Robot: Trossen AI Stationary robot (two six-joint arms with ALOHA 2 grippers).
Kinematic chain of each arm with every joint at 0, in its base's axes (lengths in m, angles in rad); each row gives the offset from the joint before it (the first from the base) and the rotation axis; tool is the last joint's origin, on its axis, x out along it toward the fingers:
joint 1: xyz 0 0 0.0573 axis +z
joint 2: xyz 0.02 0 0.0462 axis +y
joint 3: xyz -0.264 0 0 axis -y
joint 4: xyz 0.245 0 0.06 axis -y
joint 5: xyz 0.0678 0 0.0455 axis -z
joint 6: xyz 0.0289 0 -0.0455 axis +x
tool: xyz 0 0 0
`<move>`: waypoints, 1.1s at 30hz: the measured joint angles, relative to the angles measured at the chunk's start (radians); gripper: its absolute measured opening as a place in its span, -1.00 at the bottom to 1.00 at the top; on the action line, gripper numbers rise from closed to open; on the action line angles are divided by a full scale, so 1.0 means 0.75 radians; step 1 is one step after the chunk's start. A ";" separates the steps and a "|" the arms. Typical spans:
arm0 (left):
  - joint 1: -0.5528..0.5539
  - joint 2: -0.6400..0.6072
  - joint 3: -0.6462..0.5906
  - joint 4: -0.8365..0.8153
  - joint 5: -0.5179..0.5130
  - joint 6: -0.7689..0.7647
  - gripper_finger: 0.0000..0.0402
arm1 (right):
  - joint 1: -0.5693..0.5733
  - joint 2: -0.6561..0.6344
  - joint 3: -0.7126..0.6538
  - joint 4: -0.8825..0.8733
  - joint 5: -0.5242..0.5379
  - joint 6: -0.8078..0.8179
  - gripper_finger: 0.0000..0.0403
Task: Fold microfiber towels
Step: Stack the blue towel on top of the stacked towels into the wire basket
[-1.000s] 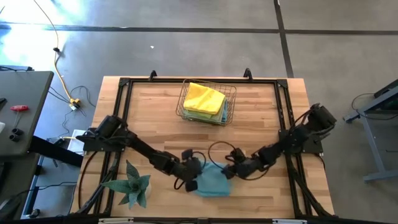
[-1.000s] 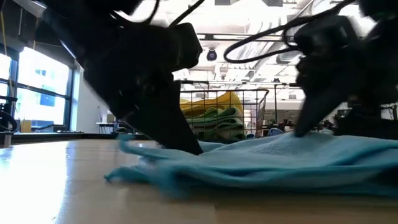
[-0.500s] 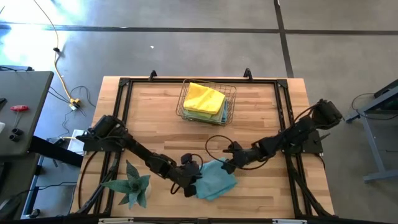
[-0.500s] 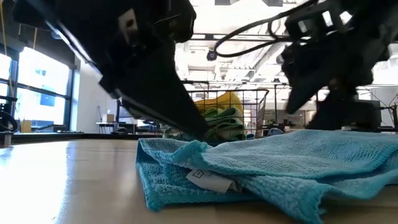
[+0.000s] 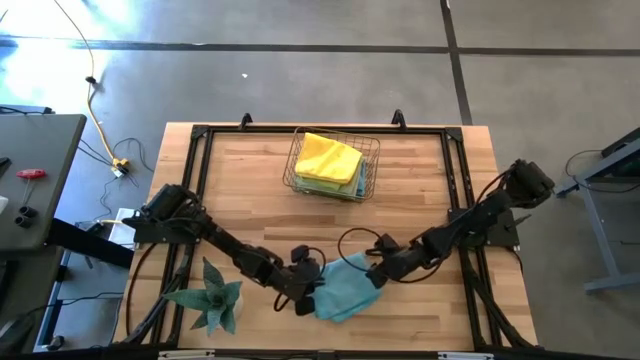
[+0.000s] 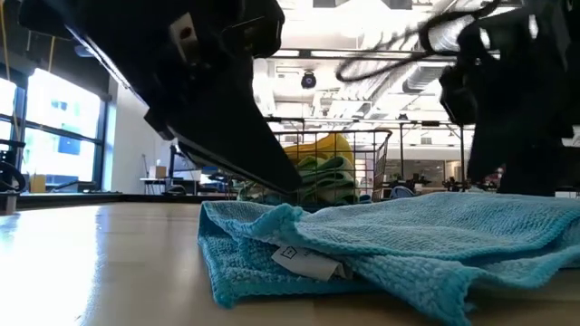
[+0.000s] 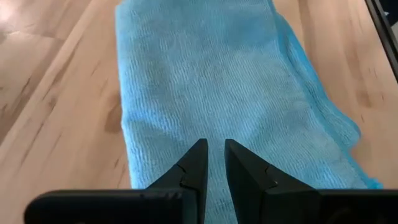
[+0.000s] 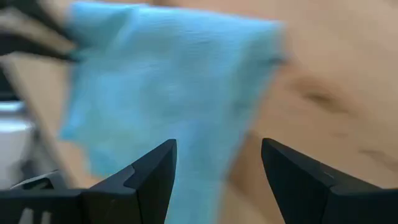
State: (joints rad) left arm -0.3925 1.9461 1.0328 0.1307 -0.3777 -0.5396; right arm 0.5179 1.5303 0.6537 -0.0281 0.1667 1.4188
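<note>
The wooden worktop (image 5: 420, 190) carries a wire basket (image 5: 333, 163) near its far edge, holding a stack of folded microfiber towels (image 5: 329, 158) with a yellow one uppermost. A spiky green plant (image 5: 212, 293) stands at the near left corner. A light blue towel (image 5: 345, 287) lies loosely folded near the front edge, a white tag (image 6: 306, 263) showing in the low view. The left tool (image 7: 212, 169) hovers just above the towel's left edge, fingers almost closed with a thin gap, gripping nothing. The right tool (image 8: 217, 177) hovers at the towel's right side, fingers spread wide.
</note>
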 joint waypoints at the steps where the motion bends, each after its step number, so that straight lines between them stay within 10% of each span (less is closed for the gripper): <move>1: -0.001 0.000 0.000 -0.001 0.000 0.001 -0.77 | 0.000 0.001 0.000 -0.045 0.021 0.016 0.14; 25: -0.038 0.091 0.003 0.015 0.046 -0.175 -0.77 | 0.003 0.219 0.007 0.219 0.034 0.092 0.13; 33: -0.035 0.092 0.003 0.015 0.029 -0.172 -0.77 | 0.002 0.256 0.001 0.317 0.070 0.049 -0.15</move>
State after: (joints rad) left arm -0.4189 2.0151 1.0348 0.1417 -0.3562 -0.6683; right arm 0.5194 1.7225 0.6540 0.2094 0.2190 1.4555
